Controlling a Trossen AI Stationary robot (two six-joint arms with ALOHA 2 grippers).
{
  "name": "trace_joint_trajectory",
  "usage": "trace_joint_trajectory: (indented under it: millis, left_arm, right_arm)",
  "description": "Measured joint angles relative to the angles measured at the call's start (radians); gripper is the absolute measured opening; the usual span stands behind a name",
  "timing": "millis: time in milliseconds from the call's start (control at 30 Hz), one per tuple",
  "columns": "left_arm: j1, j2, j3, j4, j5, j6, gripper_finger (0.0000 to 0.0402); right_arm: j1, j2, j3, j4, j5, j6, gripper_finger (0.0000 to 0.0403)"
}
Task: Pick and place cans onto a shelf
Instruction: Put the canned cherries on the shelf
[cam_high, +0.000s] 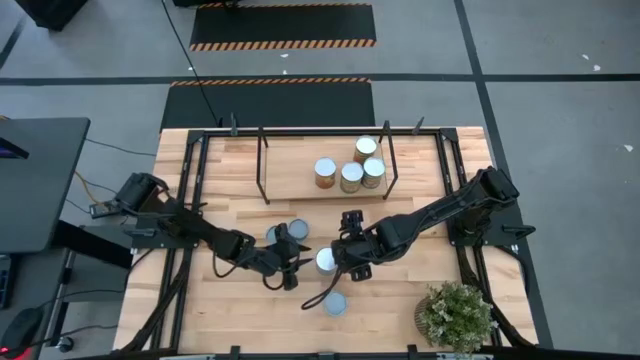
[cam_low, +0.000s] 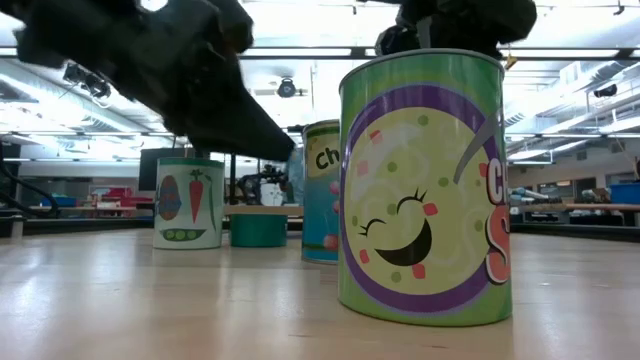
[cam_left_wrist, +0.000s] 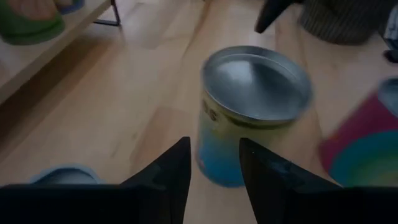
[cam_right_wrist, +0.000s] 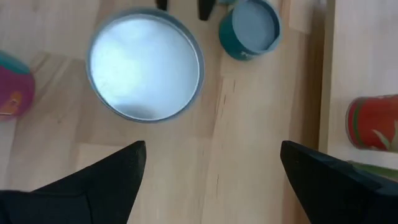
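You see cans (cam_right_wrist: 145, 65) with dull brushed-metal tops and glossy paper labels on a smooth, pale wood table (cam_high: 400, 300)

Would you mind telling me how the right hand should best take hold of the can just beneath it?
Grip the can across its round side wall, coming straight down from above. It stands upright, lid up, and the right hand hangs open over it. Mind the left hand and another can close beside.
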Motion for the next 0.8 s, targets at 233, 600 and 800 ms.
trace_joint_trajectory:
  millis: [233, 600, 800]
  left_arm:
    - [-0.025, -0.113, -0.001, -0.112, -0.017, 0.000, 0.0142]
    - [-0.042, -0.199, -0.001, -0.181, 0.026, 0.000, 0.0142]
    - [-0.042, -0.199, -0.001, -0.183, 0.063, 0.000, 0.0142]
  right_arm:
    - [0.001, 0.000, 0.014, 0.001, 0.001, -0.017, 0.0380]
    - [0.010, 0.000, 0.014, 0.108, -0.052, -0.100, 0.0381]
    - [0.010, 0.002, 0.010, 0.194, -0.127, -0.121, 0.0396]
